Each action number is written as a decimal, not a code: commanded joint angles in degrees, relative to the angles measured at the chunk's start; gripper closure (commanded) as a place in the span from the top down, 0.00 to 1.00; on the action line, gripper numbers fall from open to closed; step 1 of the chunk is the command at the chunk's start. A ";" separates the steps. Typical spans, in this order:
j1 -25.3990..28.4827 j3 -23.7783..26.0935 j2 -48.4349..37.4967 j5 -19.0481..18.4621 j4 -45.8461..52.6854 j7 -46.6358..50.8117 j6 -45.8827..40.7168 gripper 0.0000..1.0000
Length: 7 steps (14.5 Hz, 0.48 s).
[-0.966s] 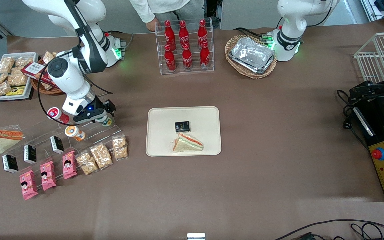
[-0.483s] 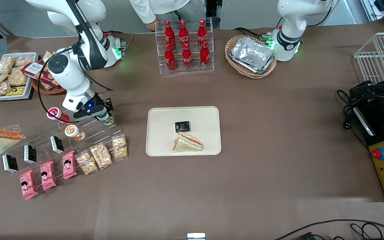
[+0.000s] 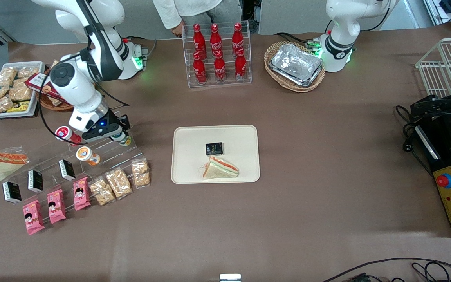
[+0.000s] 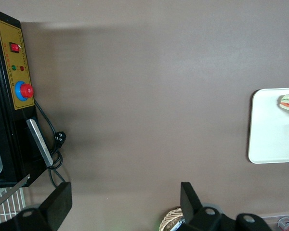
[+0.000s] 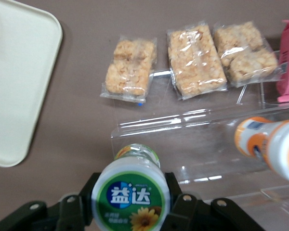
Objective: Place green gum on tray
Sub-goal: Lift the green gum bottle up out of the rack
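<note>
Left-centre of front view: black two-finger gripper [image 3: 116, 135] clenched around the small green-yellow plastic gum bottle with white round lid [image 5: 130, 196], over the clear acrylic stepped rack [image 3: 104, 150]. Likely light, rigid, smooth-walled; a mid-body grasp below the lid looks soundest. Cream-beige rectangular plastic tray [image 3: 186, 137] sits mid-frame, well apart. Bottle's lower body hidden by lid and fingers.

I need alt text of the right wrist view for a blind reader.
The gripper is shut on the green gum, held above a clear acrylic stand. An orange-lidded bottle lies on the stand, three snack packs lie on its front step, and a corner of the tray shows.
</note>
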 commanded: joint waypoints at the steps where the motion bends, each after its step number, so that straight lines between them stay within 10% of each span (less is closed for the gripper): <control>1: 0.04 -1.22 -0.66 1.88 15.39 -0.63 -19.00 0.11; 7: -0.05 -2.37 0.39 1.96 34.31 -0.28 -39.86 0.12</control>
